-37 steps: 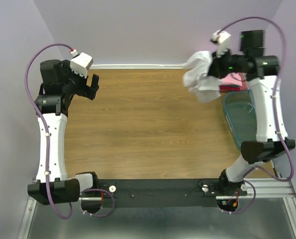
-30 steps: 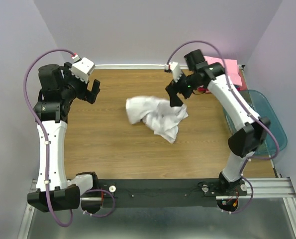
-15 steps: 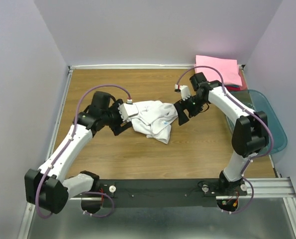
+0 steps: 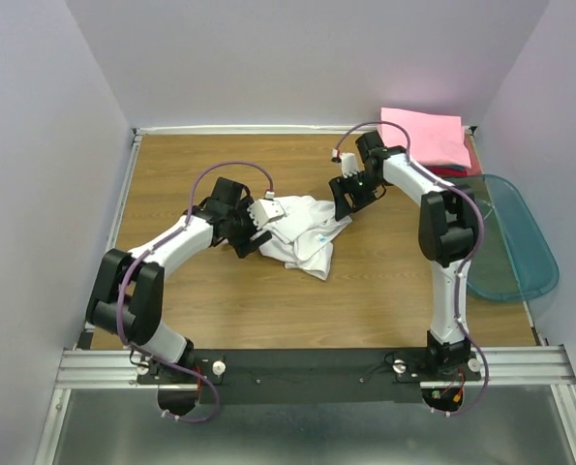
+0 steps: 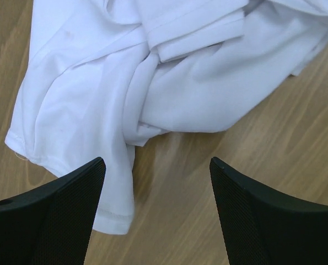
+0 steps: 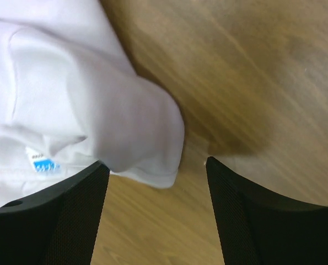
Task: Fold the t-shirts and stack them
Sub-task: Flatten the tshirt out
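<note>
1. At mid-table, a white t-shirt [image 4: 304,232] lies crumpled in a heap. Its folds hide the sleeves and neckline from the overhead camera, so front and back cannot be told apart.
2. At the far right corner, a folded pink t-shirt [image 4: 425,134] covers nearly all of a red t-shirt [image 4: 459,172], of which only a thin edge shows.
3. The right arm crosses the teal bin [image 4: 520,247] at the table's [image 4: 200,170] right edge, cutting off part of its rim.
4. The heap's longer stretch runs left to right between the two arms, and one lobe trails toward the near edge.
5. A small blue label [image 6: 41,164] shows in the right wrist view, putting that part of the shirt at the right arm's end.
6. The left gripper [image 5: 156,165] hangs low over the shirt's left hem, its claw spread wide with cloth and bare wood between the fingers. Nothing is pinched.
7. The right gripper [image 6: 152,167] hangs over a rounded fold at the shirt's right edge, its claw likewise apart and gripping nothing.
8. The stack and bin lie well apart from the heap, behind the right arm.
</note>
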